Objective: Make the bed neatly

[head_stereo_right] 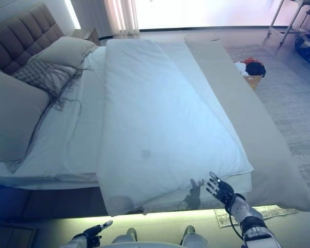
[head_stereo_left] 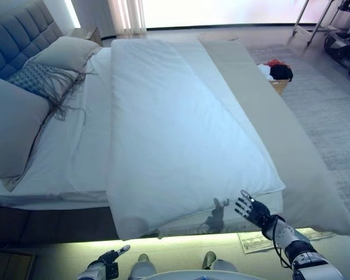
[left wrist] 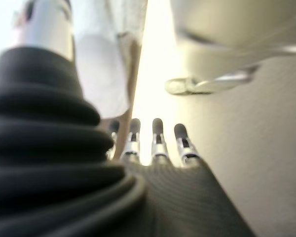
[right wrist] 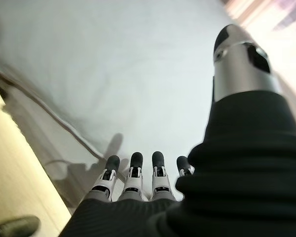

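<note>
A white duvet (head_stereo_left: 175,134) lies folded lengthwise along the middle of the bed, its near corner hanging over the side. A beige runner (head_stereo_left: 280,122) crosses the foot end on the right. Pillows (head_stereo_left: 14,125) and a fringed cushion (head_stereo_left: 38,79) rest against the grey headboard (head_stereo_left: 14,38). My right hand (head_stereo_left: 252,210) hovers open just off the duvet's near right corner, fingers spread, holding nothing; its wrist view shows straight fingers (right wrist: 133,173) above white fabric. My left hand (head_stereo_left: 108,261) hangs low beside the bed, fingers straight (left wrist: 155,140), empty.
A basket with red and dark clothes (head_stereo_left: 278,73) stands on the rug beyond the bed's foot. A metal stand (head_stereo_left: 315,23) is at the far right. The rug's edge lies on the floor by my right arm. A light strip glows under the bed frame.
</note>
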{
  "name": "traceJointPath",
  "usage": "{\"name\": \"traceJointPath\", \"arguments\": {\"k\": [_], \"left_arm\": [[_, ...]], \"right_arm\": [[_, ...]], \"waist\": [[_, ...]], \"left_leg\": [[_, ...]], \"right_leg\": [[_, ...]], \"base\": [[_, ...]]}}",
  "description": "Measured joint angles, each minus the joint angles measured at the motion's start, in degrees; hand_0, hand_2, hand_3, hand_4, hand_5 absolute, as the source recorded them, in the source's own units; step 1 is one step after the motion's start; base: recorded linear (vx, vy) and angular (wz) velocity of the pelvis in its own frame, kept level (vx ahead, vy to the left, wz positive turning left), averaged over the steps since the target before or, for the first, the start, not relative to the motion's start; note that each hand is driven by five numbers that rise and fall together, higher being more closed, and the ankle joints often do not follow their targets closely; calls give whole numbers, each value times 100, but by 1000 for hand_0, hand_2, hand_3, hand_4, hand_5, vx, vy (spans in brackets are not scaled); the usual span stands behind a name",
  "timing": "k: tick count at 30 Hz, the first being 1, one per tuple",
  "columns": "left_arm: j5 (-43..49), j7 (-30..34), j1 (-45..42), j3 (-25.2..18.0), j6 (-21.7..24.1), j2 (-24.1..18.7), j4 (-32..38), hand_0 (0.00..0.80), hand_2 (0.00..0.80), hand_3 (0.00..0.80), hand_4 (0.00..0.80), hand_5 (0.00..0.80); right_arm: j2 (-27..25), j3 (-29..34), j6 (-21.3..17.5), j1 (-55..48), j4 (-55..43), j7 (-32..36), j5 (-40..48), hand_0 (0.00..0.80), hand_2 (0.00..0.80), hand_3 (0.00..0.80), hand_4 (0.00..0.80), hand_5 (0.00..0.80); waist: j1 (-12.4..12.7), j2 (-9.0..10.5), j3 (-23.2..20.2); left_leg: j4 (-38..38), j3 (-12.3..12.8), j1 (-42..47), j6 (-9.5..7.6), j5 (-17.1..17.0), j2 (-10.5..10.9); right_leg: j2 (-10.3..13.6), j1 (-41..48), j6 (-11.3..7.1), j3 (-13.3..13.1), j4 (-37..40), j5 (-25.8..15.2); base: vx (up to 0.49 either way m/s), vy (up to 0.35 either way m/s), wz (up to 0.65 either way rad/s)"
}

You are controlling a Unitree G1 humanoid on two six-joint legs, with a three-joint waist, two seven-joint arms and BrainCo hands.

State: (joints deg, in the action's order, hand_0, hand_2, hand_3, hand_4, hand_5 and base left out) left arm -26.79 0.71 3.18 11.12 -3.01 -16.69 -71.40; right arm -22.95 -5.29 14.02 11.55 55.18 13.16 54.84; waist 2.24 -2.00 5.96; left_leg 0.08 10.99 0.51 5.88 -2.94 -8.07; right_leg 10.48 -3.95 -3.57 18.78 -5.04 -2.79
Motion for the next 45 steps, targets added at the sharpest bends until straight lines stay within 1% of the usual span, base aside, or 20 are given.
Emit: {"name": "traceJointPath", "arguments": {"k": [2,4,6,8,9,11,15,17,19,21,23,25,31,36,39,42,45], "left_arm": [[-126,4,7,-2,20,-35,32,0,0,0,0,0],[-212,55,-75,-2,51,-25,37,0,0,0,0,0],[-403,104,-70,5,62,18,69,0,0,0,0,0],[-582,154,11,20,109,69,216,0,0,0,0,0],[-745,184,170,24,117,75,304,0,0,0,0,0],[-1041,203,527,120,146,72,352,0,0,0,0,0],[-1637,204,1077,124,349,76,493,0,0,0,0,0],[-1929,203,1305,117,373,75,597,0,0,0,0,0],[-2573,207,1462,88,342,69,675,0,0,0,0,0],[-3013,212,1573,-148,295,72,710,0,0,0,0,0],[-3158,202,1631,-301,241,67,694,0,0,0,0,0],[-3156,200,1619,-339,210,57,654,0,0,0,0,0],[-3385,176,1766,-339,98,29,704,0,0,0,0,0],[-3556,171,1940,-338,-34,7,782,0,0,0,0,0],[-3693,170,1949,-335,-78,-25,930,0,0,0,0,0],[-3823,126,1969,-323,-132,-13,1015,0,0,0,0,0],[-3834,58,1933,-325,-127,-13,1033,0,0,0,0,0]], "right_arm": [[13,0,33,54,3,-76,27,0,0,0,0,0],[11,9,52,125,22,-225,158,0,0,0,0,0],[-6,14,58,298,246,-362,291,0,0,0,0,0],[-30,16,54,482,485,-420,355,0,0,0,0,0],[-32,15,53,612,625,-441,447,0,0,0,0,0],[-35,12,40,900,864,-461,522,0,0,0,0,0],[-62,12,-10,1335,1181,-457,644,0,0,0,0,0],[-94,12,-29,1497,1270,-457,737,0,0,0,0,0],[-101,10,-27,1641,1303,-477,845,0,0,0,0,0],[-114,16,-33,1888,1465,-496,941,0,0,0,0,0],[-127,17,-38,2112,1633,-500,1000,0,0,0,0,0],[-133,14,-47,2262,1728,-495,1006,0,0,0,0,0],[-342,14,-258,2732,1740,-486,1065,0,0,0,0,0],[-666,14,-307,3118,1790,-514,1182,0,0,0,0,0],[-842,13,-317,3522,1805,-578,1232,0,0,0,0,0],[-939,6,-371,3870,1905,-694,1266,0,0,0,0,0],[-979,6,-371,4169,1960,-849,1333,0,0,0,0,0]], "waist": [[14,-78,46],[14,-184,106],[12,-299,185],[10,-371,256],[14,-388,350],[10,-397,625],[2,-385,1152],[-4,-396,1411],[-1,-388,1613],[3,-377,1782],[16,-387,1981],[30,-394,1996],[67,-523,2091],[208,-557,2159],[213,-564,2180],[340,-568,2202],[396,-565,2257]], "left_leg": [[-77,-11,10,-32,-25,45],[-84,-7,49,-26,-28,41],[-86,-5,47,3,-38,27],[-56,-4,-129,8,-41,28],[11,-10,-340,3,-46,27],[127,-14,-637,-12,-76,24],[291,-24,-1031,-23,-129,24],[345,-36,-1134,-34,-140,26],[402,-41,-1281,-35,-138,24],[474,-59,-1484,-43,-146,23],[482,-69,-1549,-48,-163,26],[481,-75,-1622,-56,-168,46],[500,-118,-1830,-106,-206,159],[699,-238,-2142,-113,-208,227],[899,-332,-2502,-117,-212,285],[1137,-399,-2856,-106,-189,296],[1366,-490,-3093,-86,-158,293]], "right_leg": [[9,65,-46,-6,128,-66],[-26,145,-65,-24,241,-118],[-44,142,-65,-27,271,-115],[-40,-44,-86,-45,235,-108],[-34,-252,-65,-61,180,-127],[-15,-541,-29,-90,68,-173],[27,-955,18,-120,-119,-206],[37,-1047,34,-124,-179,-218],[56,-1212,49,-135,-267,-203],[63,-1404,63,-141,-330,-207],[64,-1470,97,-139,-340,-236],[85,-1547,97,-138,-354,-235],[201,-1801,53,-140,-535,-193],[387,-2221,74,-131,-1124,61],[520,-2641,102,-132,-1578,247],[610,-3041,141,-162,-1972,429],[675,-3287,203,-183,-2268,540]], "base": [[18,48,10],[-64,46,1],[-167,58,-1],[-277,28,-2],[-306,30,-3],[-232,41,-3],[-161,10,-1],[-144,-23,1],[-125,-25,1],[-71,-15,2],[-41,11,3],[-26,39,2],[-24,5,6],[-25,-33,13],[-35,-37,19],[71,-23,15],[-7,16,11]]}}
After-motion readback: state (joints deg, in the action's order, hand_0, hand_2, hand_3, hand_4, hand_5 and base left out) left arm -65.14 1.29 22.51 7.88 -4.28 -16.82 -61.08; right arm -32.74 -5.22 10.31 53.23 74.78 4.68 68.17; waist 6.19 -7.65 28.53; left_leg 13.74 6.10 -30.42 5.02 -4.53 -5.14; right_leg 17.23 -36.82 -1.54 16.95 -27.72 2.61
